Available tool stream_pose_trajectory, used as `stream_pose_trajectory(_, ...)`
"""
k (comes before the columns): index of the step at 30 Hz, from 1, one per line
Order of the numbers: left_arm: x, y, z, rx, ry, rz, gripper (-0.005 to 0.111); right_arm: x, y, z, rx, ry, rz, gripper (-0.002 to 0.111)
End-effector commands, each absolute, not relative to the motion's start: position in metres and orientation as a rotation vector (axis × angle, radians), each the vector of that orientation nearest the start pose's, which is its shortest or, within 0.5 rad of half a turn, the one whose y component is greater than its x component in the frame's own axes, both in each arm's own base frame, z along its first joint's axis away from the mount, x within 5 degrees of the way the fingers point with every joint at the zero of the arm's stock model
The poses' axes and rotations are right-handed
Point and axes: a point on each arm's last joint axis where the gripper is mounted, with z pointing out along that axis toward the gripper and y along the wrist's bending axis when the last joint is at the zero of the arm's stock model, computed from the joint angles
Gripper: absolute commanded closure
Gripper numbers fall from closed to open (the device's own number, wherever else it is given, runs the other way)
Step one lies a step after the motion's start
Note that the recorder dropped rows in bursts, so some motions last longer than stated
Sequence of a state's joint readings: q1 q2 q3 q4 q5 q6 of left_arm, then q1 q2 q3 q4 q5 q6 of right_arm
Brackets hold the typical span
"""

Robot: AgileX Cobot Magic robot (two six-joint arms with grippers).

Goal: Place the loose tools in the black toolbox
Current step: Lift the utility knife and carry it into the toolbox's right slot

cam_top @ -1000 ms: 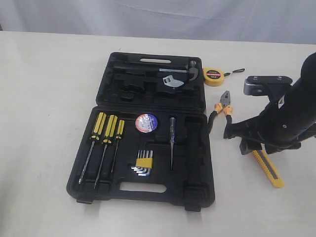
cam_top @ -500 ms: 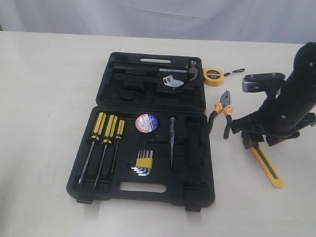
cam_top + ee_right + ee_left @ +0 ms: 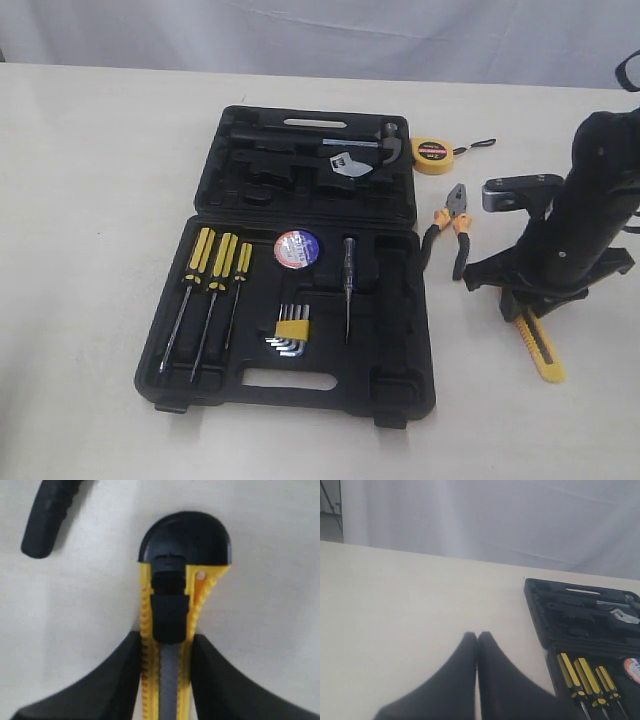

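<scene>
The black toolbox [image 3: 300,385] lies open in the middle of the table, with the white, red and blue tape roll [image 3: 297,248] seated in its near half. To its right, on the table, are the round yellow tape measure [image 3: 432,153] and the orange-black pliers [image 3: 452,225]. My right gripper [image 3: 520,305] reaches down onto the yellow-black utility knife [image 3: 540,350]. In the right wrist view its fingers press both sides of the knife [image 3: 170,605], the right gripper [image 3: 165,637] shut on it. My left gripper [image 3: 477,635] is shut and empty over bare table beside the toolbox [image 3: 540,610].
Three yellow-black screwdrivers [image 3: 210,270], a hex key set [image 3: 292,328] and a slim tester pen [image 3: 347,285] fill the near half. A hammer and wrench [image 3: 350,160] lie in the far half. One pliers handle [image 3: 47,515] lies near the knife's end.
The right arm has swung more upright and settled over the knife. The knife's free end has shifted slightly left on the table. The toolbox and other tools have not moved.
</scene>
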State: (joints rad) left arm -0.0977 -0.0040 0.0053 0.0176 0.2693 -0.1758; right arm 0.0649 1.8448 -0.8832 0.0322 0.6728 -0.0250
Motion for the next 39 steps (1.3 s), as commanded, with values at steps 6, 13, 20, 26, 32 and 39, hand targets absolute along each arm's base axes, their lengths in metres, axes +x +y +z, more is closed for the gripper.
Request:
stream_pose_trajectory(6, 0.055, -0.005, 0.189, -0.054, 1.757, -0.190, 0.107, 0.300, 0.020, 0.129, -0.105, 3.165, 0.038, 0.109)
stream_pose_trajectory(13, 0.055, -0.005, 0.189, -0.054, 1.757, -0.190, 0.107, 0.294, 0.036, 0.190, 0.146, 3.105, 0.297, 0.109)
stream_pose_trajectory(20, 0.055, -0.005, 0.189, -0.054, 1.757, -0.190, 0.107, 0.259, 0.080, 0.245, 0.113, 3.021, 0.420, 0.109)
stream_pose_trajectory(26, 0.055, -0.005, 0.189, -0.054, 1.757, -0.190, 0.107, 0.257, 0.131, 0.233, 0.186, 2.952, 0.360, 0.109)
stream_pose_trajectory(32, 0.055, -0.005, 0.189, -0.054, 1.757, -0.190, 0.107, 0.275, 0.147, 0.186, 0.291, 2.947, 0.161, 0.109)
stream_pose_trajectory(39, 0.055, -0.005, 0.189, -0.054, 1.757, -0.190, 0.107, 0.288, 0.151, 0.161, 0.307, 2.919, 0.146, 0.109)
